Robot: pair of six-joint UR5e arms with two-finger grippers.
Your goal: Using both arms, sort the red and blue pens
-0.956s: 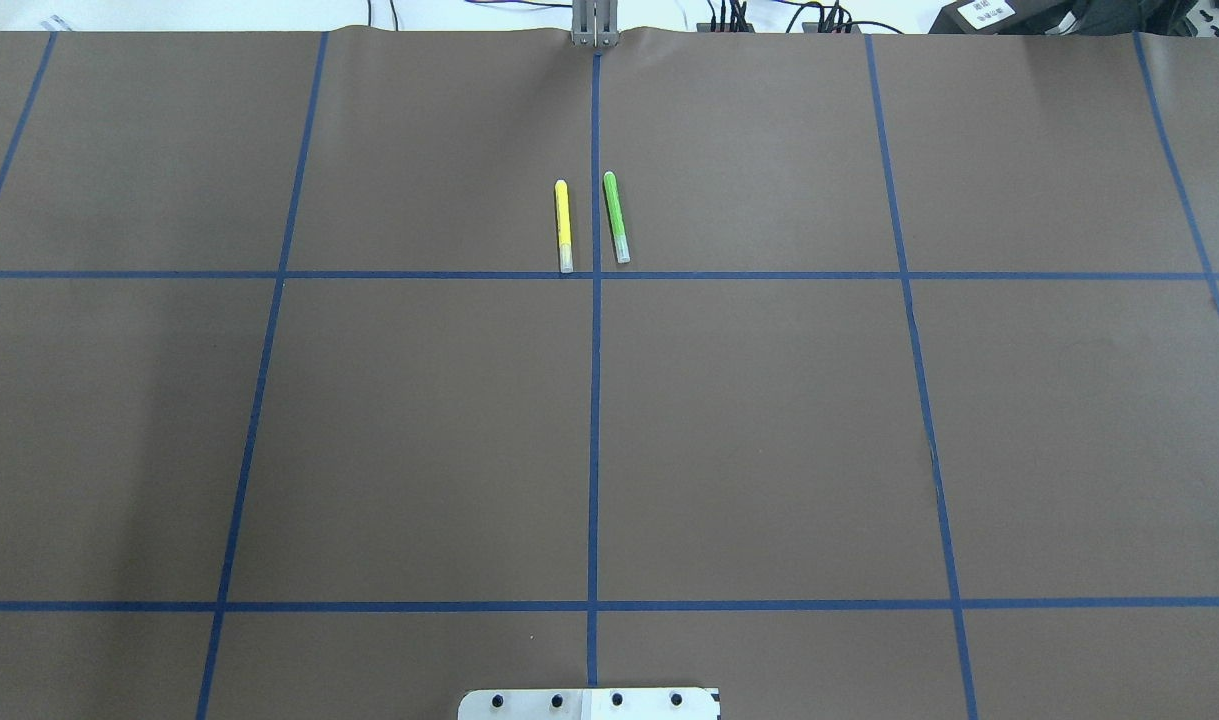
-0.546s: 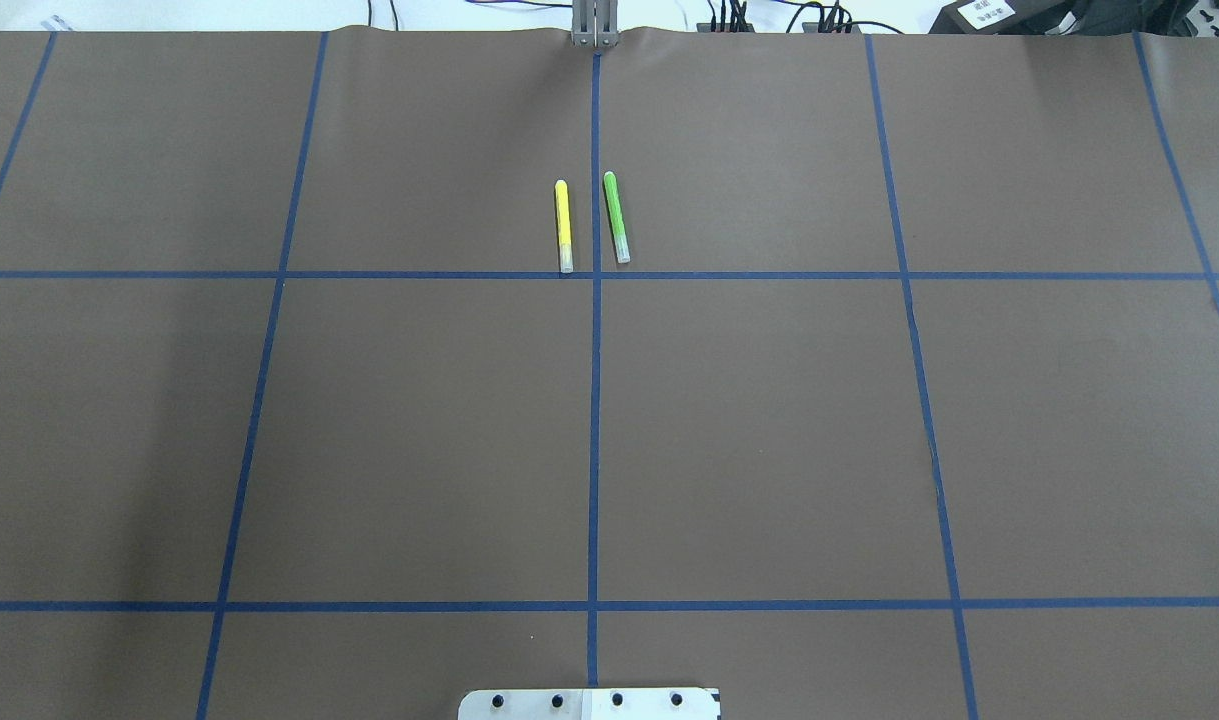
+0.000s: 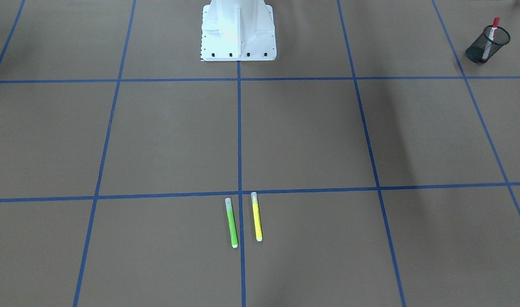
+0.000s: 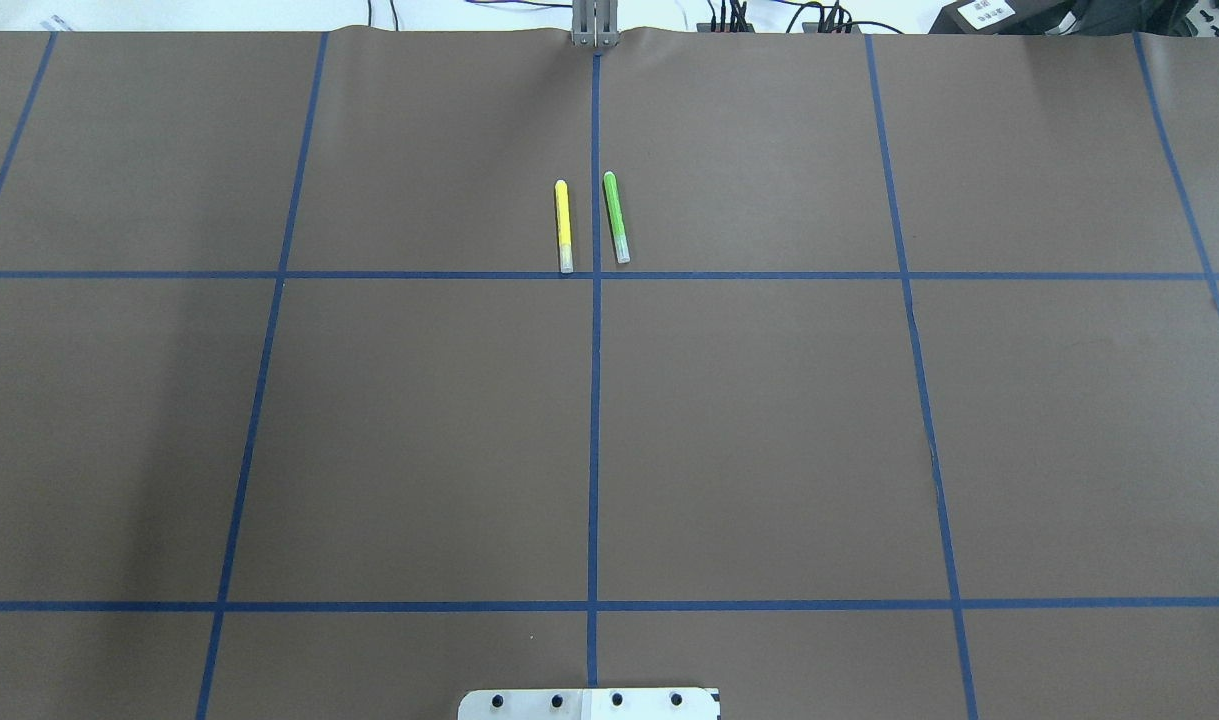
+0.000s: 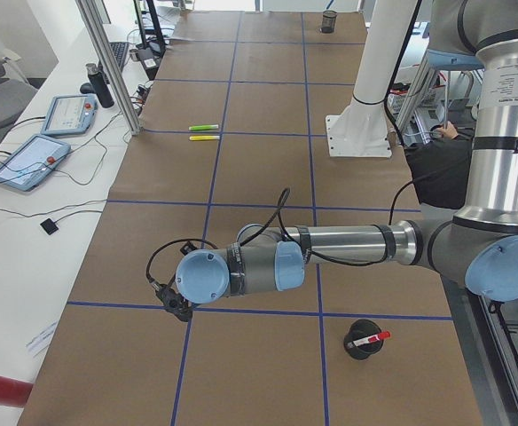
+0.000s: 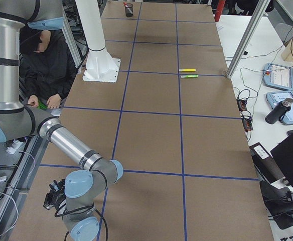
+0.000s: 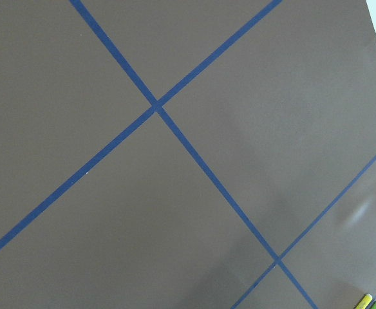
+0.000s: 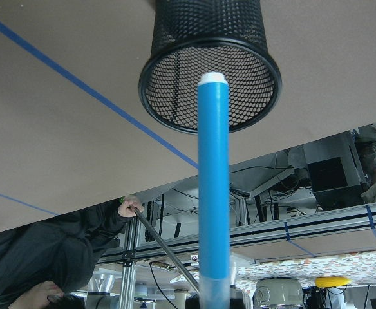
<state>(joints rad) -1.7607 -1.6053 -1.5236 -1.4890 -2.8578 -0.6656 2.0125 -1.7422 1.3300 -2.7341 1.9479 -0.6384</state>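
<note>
The red pen (image 3: 490, 37) stands in a black mesh cup (image 3: 486, 47) at the table's corner on my left side; the same pen (image 5: 368, 339) shows in the exterior left view. My left gripper (image 5: 176, 303) hangs over the table short of that cup (image 5: 358, 348); I cannot tell if it is open or shut. In the right wrist view the blue pen (image 8: 214, 180) sticks out of my right gripper (image 8: 214, 297), which is shut on it, its white tip at the mouth of a second black mesh cup (image 8: 175, 38). My right gripper (image 6: 54, 198) hangs low at the near end.
A yellow marker (image 4: 563, 226) and a green marker (image 4: 616, 217) lie side by side at the table's far middle. The white pedestal (image 3: 237, 30) stands at the near middle. A person (image 6: 42, 65) sits beside the table behind my right arm.
</note>
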